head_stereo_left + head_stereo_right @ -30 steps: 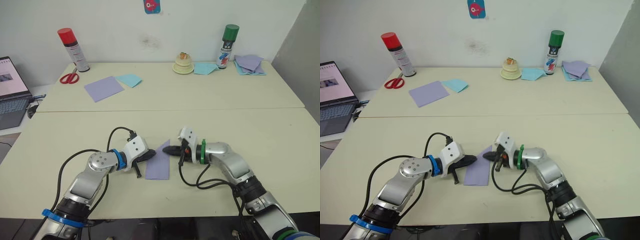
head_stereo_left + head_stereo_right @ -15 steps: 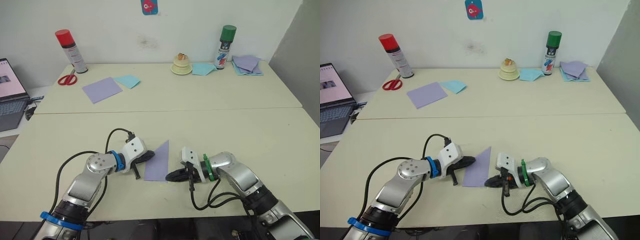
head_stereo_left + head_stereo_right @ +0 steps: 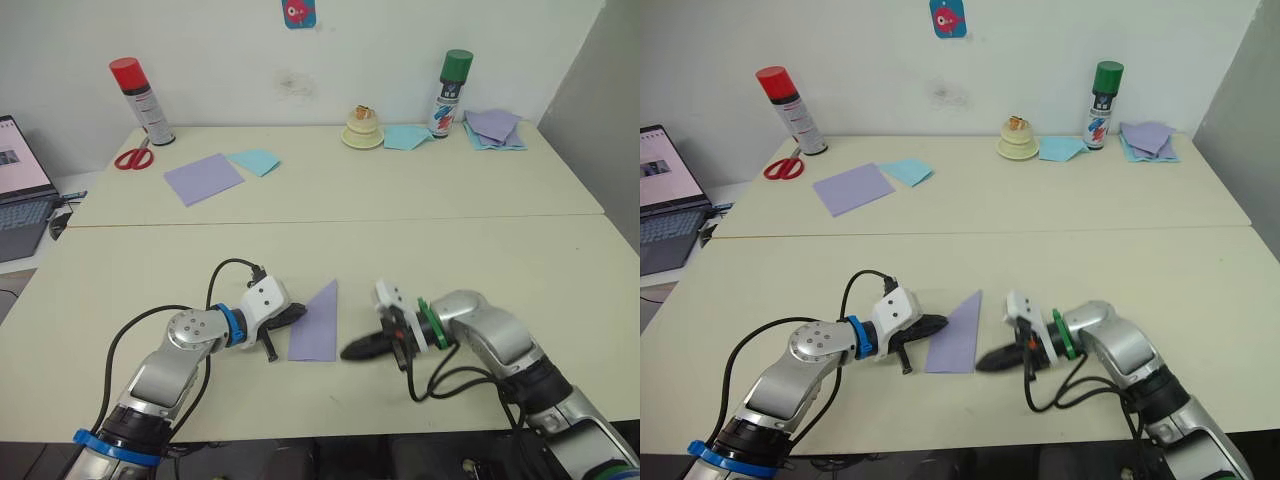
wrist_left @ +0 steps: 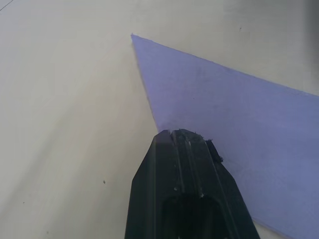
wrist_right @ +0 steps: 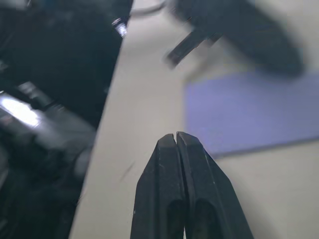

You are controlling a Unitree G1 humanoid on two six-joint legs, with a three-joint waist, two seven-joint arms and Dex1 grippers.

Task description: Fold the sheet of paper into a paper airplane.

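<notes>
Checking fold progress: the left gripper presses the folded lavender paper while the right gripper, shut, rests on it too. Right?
Not quite. The right gripper is shut but hovers above the table beside the paper, off its edge, as the right eye view shows. The left gripper does press it.

Lavender sheet of paper (image 3: 317, 324) on a cream table (image 3: 520, 260), black hand (image 3: 297, 314) fingers, red scissors (image 3: 132, 157).

My left gripper (image 3: 297, 317) presses its tip on the left edge of the folded sheet of paper (image 3: 317, 325); my right gripper (image 3: 352, 351) hovers just right of it, apart.
</notes>
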